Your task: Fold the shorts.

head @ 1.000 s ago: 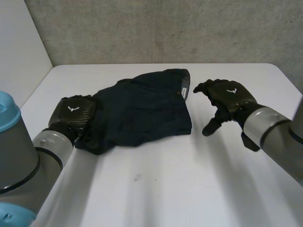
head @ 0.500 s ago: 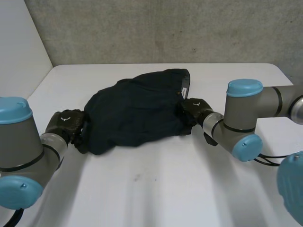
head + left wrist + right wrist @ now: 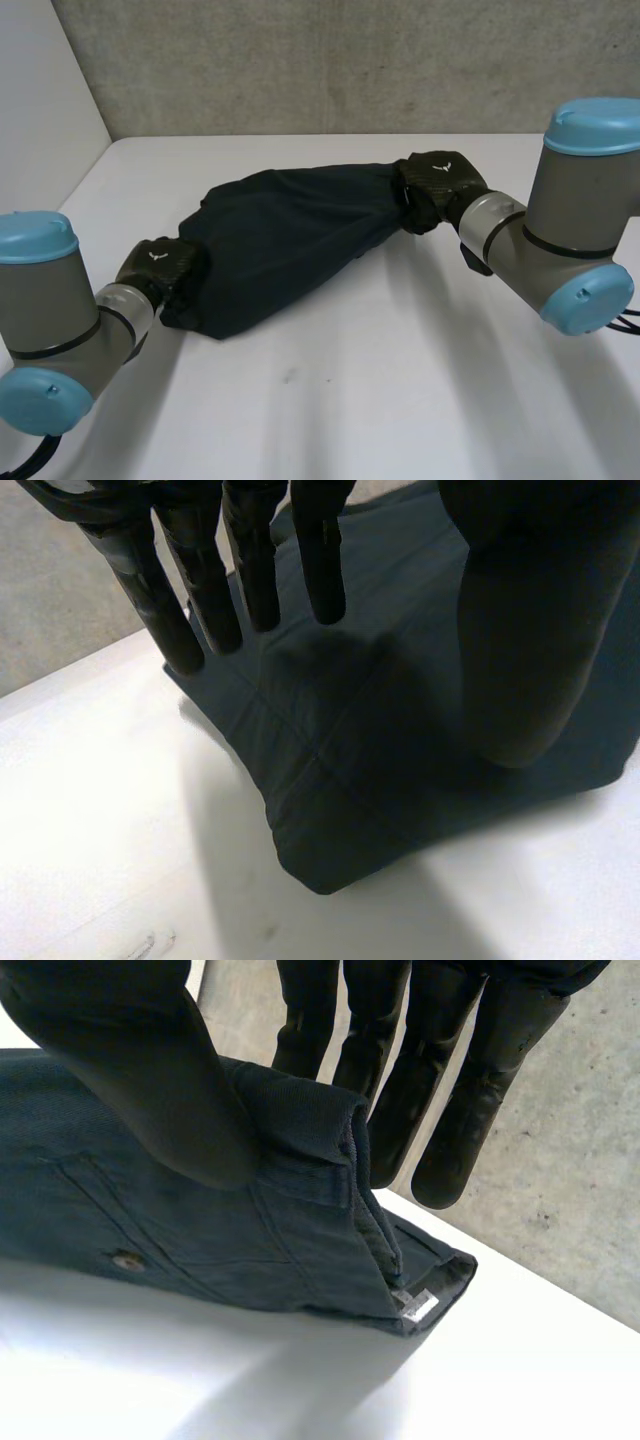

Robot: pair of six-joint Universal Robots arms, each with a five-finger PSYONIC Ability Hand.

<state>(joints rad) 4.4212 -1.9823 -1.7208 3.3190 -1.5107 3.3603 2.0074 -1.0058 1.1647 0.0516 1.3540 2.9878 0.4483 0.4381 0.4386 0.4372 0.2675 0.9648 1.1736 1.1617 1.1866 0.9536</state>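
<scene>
Dark navy shorts [image 3: 290, 240] lie stretched across the white table [image 3: 330, 400], waistband at the right, leg ends at the left. My right hand [image 3: 435, 180] grips the waistband end. In the right wrist view its thumb [image 3: 150, 1060] presses on top of the folded waistband [image 3: 300, 1160] and the fingers stand behind it, pinching the cloth; a small white label [image 3: 415, 1305] shows at the corner. My left hand [image 3: 160, 265] rests at the leg end. In the left wrist view its fingers [image 3: 250, 570] are straight over the shorts [image 3: 400, 730], near a corner of the cloth.
A grey concrete wall [image 3: 330, 60] stands behind the table and a white wall [image 3: 40, 110] at its left. The table's near half is bare but for a small dark mark [image 3: 290, 377].
My right hand moved from beside the shorts onto the waistband, closed on it and drew it up and to the right, stretching the cloth. My left hand shifted a little at the leg end.
</scene>
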